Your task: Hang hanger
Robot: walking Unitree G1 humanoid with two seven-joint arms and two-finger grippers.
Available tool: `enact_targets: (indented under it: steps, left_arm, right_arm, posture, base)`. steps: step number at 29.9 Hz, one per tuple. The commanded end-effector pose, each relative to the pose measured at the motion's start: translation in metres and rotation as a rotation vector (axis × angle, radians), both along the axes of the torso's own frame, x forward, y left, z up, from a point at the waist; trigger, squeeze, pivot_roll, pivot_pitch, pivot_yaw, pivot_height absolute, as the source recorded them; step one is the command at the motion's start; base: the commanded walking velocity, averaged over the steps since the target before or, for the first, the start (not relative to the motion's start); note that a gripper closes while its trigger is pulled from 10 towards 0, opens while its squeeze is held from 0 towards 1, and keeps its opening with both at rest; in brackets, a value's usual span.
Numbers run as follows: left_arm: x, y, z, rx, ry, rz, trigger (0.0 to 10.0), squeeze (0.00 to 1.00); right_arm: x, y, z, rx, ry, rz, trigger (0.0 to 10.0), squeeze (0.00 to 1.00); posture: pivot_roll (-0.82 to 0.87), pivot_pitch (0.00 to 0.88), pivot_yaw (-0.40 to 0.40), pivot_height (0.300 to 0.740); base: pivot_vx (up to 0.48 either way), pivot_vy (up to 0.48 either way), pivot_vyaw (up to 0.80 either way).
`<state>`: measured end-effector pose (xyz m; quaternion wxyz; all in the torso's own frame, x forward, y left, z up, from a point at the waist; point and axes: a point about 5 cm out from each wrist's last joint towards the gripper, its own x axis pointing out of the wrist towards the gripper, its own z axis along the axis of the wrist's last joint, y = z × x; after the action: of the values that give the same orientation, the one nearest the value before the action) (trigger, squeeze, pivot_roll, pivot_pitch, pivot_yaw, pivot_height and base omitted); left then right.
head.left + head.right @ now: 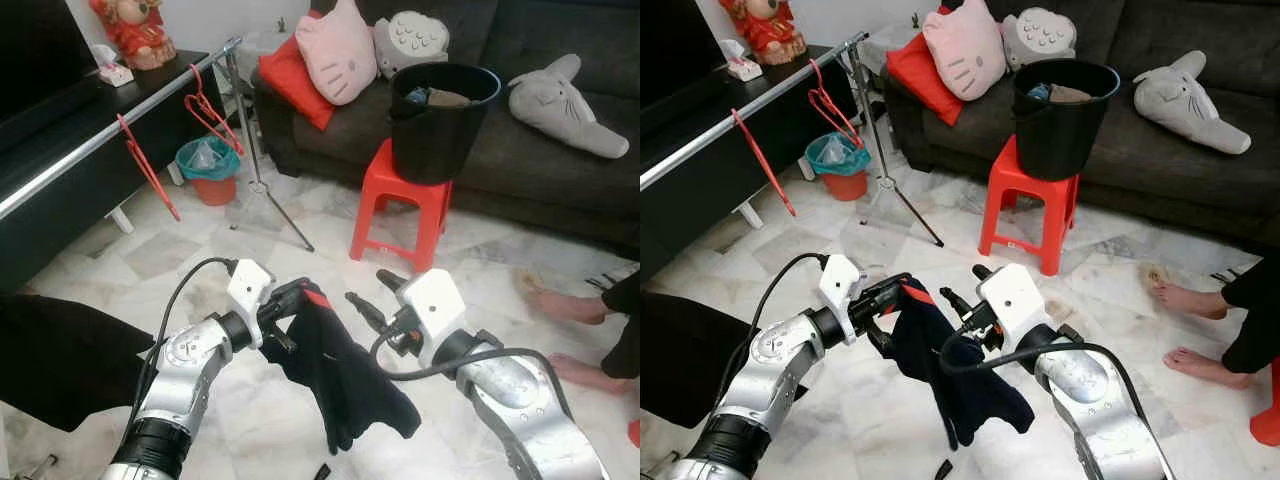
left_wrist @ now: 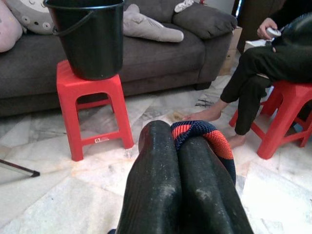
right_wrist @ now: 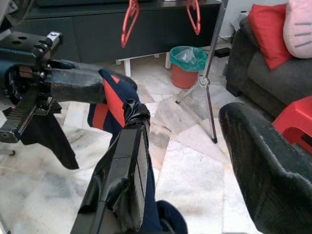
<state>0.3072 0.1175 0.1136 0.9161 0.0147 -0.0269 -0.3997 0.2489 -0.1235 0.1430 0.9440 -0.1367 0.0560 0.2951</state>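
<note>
Preparatory step: left gripper (image 1: 292,302) clamped on dark navy garment with red collar trim (image 1: 340,375) hanging above floor, right gripper (image 1: 362,297) spread wide beside it; red wire hangers (image 1: 205,105) on rail well apart, likely needs fetching.

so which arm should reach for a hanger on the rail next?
Right, probably. The left claw is shut on the dark garment, so it is occupied. The right claw is open and free, though the red hangers hang on the robot's left.
</note>
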Motion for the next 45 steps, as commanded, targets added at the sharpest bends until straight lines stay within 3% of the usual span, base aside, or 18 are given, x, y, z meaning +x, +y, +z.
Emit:
enact_targets:
  steps: [1, 13, 17, 22, 27, 33, 37, 40, 45]
  left_arm:
    - [0.001, 0.002, 0.011, -0.016, -0.054, 0.009, 10.0, 0.0]
    - [0.005, -0.004, 0.019, -0.065, -0.067, 0.05, 10.0, 0.0]
    - [0.008, -0.002, 0.022, -0.063, -0.07, 0.057, 10.0, 0.0]
    - [0.009, 0.001, 0.021, -0.049, -0.059, 0.055, 10.0, 0.0]
    - [0.008, 0.006, 0.01, -0.012, -0.02, 0.062, 10.0, 0.0]
    - [0.007, 0.019, -0.004, -0.023, 0.038, 0.116, 10.0, 0.0]
    - [0.006, 0.03, -0.004, -0.004, 0.039, 0.109, 10.0, 0.0]
    - [0.007, 0.037, -0.001, 0.021, 0.025, 0.091, 10.0, 0.0]
    - [0.005, 0.045, 0.01, 0.073, 0.014, -0.009, 10.0, 0.0]
  right_arm:
    - [0.001, -0.001, -0.001, 0.01, -0.006, -0.009, 10.0, 0.0]
    - [0.0, -0.005, -0.01, 0.024, 0.003, -0.062, 10.0, 0.0]
    - [-0.002, -0.023, -0.024, 0.011, 0.039, -0.192, 10.0, 0.0]
    - [-0.006, -0.036, -0.041, 0.006, 0.096, -0.264, 10.0, 0.0]
    - [-0.006, -0.037, -0.053, 0.003, 0.123, -0.292, 10.0, 0.0]
    - [-0.006, -0.027, -0.051, 0.037, 0.113, -0.248, 10.0, 0.0]
    - [-0.012, -0.03, -0.058, 0.021, 0.128, -0.218, 10.0, 0.0]
    - [-0.02, -0.038, -0.064, -0.001, 0.159, -0.182, 10.0, 0.0]
    - [-0.036, -0.065, -0.076, -0.069, 0.239, -0.128, 10.0, 0.0]
  posture:
    - [-0.07, 0.029, 0.086, 0.74]
    - [-0.07, 0.054, 0.087, 0.74]
    - [-0.07, 0.063, 0.091, 0.74]
    - [-0.07, 0.066, 0.093, 0.74]
    - [-0.06, 0.066, 0.093, 0.74]
    - [-0.06, 0.067, 0.093, 0.74]
    - [-0.06, 0.068, 0.092, 0.74]
    - [-0.06, 0.068, 0.091, 0.74]
    - [-0.06, 0.068, 0.087, 0.74]
  base:
    - [0.0, 0.0, 0.0]
    - [0.0, 0.0, 0.0]
    - [0.0, 0.0, 0.0]
    - [0.0, 0.0, 0.0]
    - [0.0, 0.0, 0.0]
    - [0.0, 0.0, 0.0]
    - [0.0, 0.0, 0.0]
    - [0.0, 0.0, 0.0]
    - [0.0, 0.0, 0.0]
